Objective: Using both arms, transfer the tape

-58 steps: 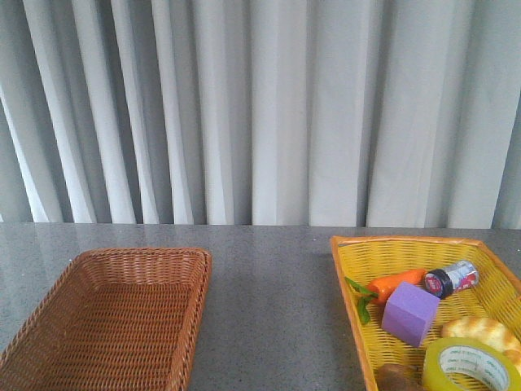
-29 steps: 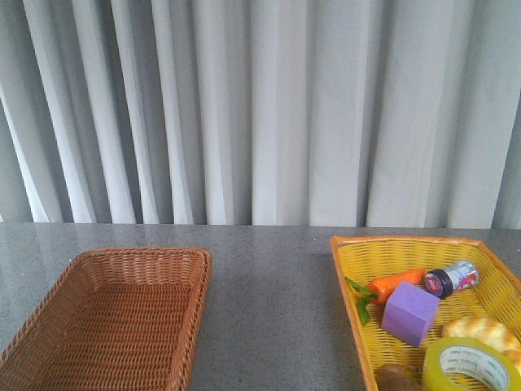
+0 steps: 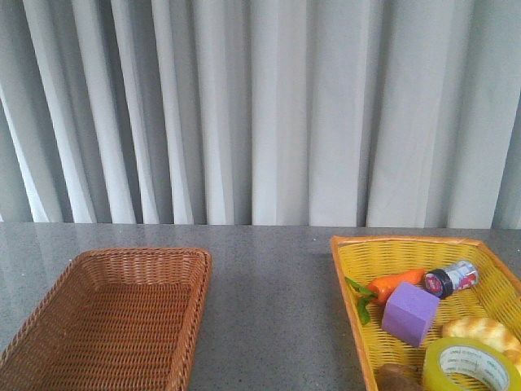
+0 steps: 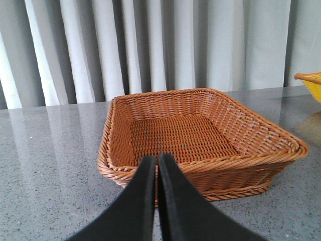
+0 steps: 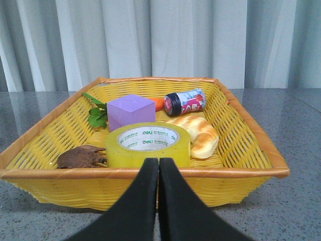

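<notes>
The tape (image 5: 148,145), a yellow-green roll with a white printed core, lies flat near the front of the yellow basket (image 5: 235,125); in the front view the tape (image 3: 470,366) sits at the bottom right. My right gripper (image 5: 159,161) is shut and empty, just outside the basket's near rim, in line with the tape. My left gripper (image 4: 157,158) is shut and empty in front of the near rim of the brown wicker basket (image 4: 261,135). Neither arm shows in the front view.
The yellow basket also holds a purple block (image 5: 130,111), a carrot (image 3: 393,284), a small red jar (image 5: 185,103), a bread piece (image 5: 198,133) and a brown object (image 5: 80,156). The brown basket (image 3: 122,314) stands at the left. Grey curtains hang behind the grey table (image 3: 269,301).
</notes>
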Controlling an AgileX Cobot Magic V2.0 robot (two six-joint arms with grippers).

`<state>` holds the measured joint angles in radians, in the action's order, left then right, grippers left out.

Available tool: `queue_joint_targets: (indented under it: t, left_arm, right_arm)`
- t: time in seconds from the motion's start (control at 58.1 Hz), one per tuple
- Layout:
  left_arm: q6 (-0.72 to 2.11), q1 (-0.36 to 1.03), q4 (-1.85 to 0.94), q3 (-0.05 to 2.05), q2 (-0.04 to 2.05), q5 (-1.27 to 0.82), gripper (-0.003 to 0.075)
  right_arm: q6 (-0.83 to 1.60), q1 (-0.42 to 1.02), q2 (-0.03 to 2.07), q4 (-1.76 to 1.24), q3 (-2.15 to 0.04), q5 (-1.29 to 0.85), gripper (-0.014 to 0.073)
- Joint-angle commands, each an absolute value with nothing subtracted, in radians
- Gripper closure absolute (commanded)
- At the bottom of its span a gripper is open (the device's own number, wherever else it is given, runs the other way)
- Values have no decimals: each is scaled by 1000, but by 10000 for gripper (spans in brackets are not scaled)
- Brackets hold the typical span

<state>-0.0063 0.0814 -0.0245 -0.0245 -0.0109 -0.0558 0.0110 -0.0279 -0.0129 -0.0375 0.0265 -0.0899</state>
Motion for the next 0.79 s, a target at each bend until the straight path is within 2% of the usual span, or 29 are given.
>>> queue_joint_targets:
  t: [0.0,0.775]
  left_arm:
    - [-15,81,-32,-17,-27,22,727]
    - [-16,81,-32,-16,-27,47,727]
  right_arm:
    - [17,-33,-20,-30,30,-18,598]
    - [15,-33,-20,-33,30,-14,599]
